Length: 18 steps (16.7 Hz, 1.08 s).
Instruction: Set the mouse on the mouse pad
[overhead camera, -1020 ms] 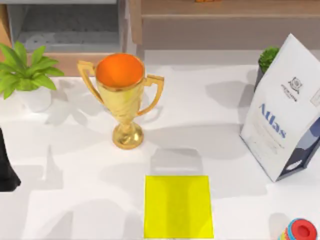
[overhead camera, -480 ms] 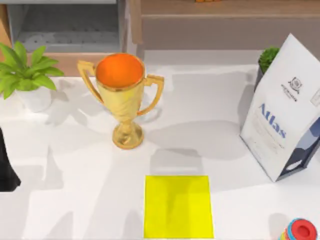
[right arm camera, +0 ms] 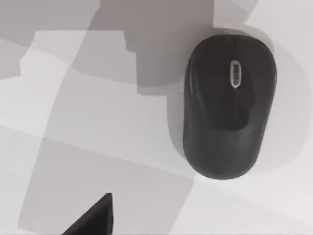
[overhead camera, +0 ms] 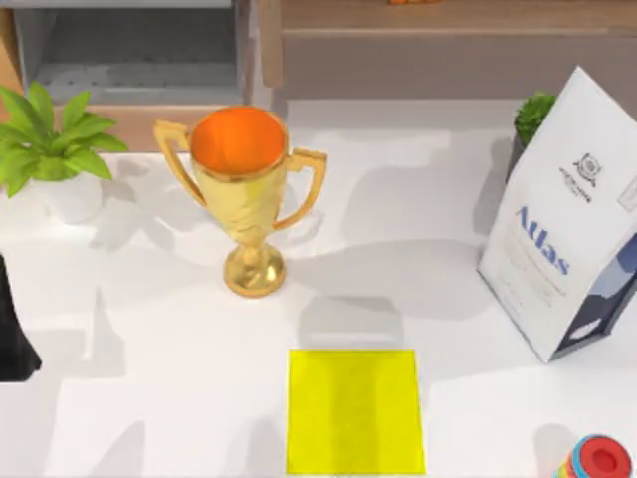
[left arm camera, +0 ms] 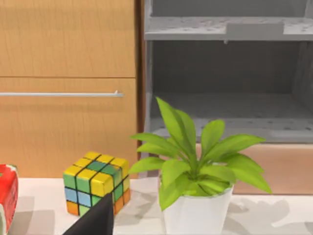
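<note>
The bright yellow mouse pad (overhead camera: 355, 411) lies flat at the table's front edge, just right of centre. In the right wrist view a black mouse (right arm camera: 228, 105) with a grey scroll wheel rests on the white table. It lies below the camera, and a dark corner of my right gripper (right arm camera: 93, 219) shows well apart from it. My left arm (overhead camera: 12, 339) is parked at the table's left edge. A dark tip of my left gripper (left arm camera: 95, 221) shows in the left wrist view.
A gold trophy (overhead camera: 244, 189) stands behind the pad. A potted plant (overhead camera: 50, 149) is at the back left, with a colour cube (left arm camera: 96, 181) near it. A white "Atlas" bag (overhead camera: 562, 229) stands at the right. A stack of coloured rings (overhead camera: 597, 460) sits at the front right corner.
Shadows on the table right of the trophy have shifted. The pad, the trophy and the left arm have not moved.
</note>
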Motion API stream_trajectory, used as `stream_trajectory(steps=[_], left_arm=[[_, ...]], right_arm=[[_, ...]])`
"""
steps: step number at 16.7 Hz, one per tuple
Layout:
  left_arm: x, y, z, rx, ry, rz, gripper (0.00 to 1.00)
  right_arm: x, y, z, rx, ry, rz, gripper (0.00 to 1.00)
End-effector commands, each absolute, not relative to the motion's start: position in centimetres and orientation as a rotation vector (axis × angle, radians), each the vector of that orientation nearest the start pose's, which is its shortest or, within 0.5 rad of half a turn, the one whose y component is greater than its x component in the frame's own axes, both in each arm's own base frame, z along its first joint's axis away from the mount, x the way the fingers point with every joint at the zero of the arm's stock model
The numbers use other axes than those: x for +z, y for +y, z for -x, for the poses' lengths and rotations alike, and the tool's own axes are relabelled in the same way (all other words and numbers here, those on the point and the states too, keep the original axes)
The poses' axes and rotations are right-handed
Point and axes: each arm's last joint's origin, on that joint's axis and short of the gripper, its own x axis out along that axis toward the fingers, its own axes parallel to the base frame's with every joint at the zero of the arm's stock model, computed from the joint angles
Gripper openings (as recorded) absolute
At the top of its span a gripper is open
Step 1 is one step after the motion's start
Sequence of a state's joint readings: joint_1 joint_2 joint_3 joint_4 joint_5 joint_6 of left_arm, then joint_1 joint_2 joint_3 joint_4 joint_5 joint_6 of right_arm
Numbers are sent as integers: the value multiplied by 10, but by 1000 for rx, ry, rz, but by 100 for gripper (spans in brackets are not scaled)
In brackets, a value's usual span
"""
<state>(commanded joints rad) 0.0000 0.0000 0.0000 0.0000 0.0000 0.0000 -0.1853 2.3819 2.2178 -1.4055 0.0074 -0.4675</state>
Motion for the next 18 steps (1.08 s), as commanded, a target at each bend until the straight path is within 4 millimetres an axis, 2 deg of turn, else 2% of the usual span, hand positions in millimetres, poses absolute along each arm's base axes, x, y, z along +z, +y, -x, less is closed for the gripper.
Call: stream_trajectory(steps=[5,7,13,15,18], left_arm=[[160,-1,-106,0,0,0,100],[160,-1,-106,0,0,0,100],[160,-1,-106,0,0,0,100],[160,-1,-106,0,0,0,100],[160,-1,-106,0,0,0,100]], right_arm=[[197,-79,-463,231,1560,233,100],[180,-80,-464,229,1563,231,100],[110,-81,-463,227,1554,233,100],[102,-81,-462,228,1558,233,100],[102,-81,-462,228,1558,233,100]])
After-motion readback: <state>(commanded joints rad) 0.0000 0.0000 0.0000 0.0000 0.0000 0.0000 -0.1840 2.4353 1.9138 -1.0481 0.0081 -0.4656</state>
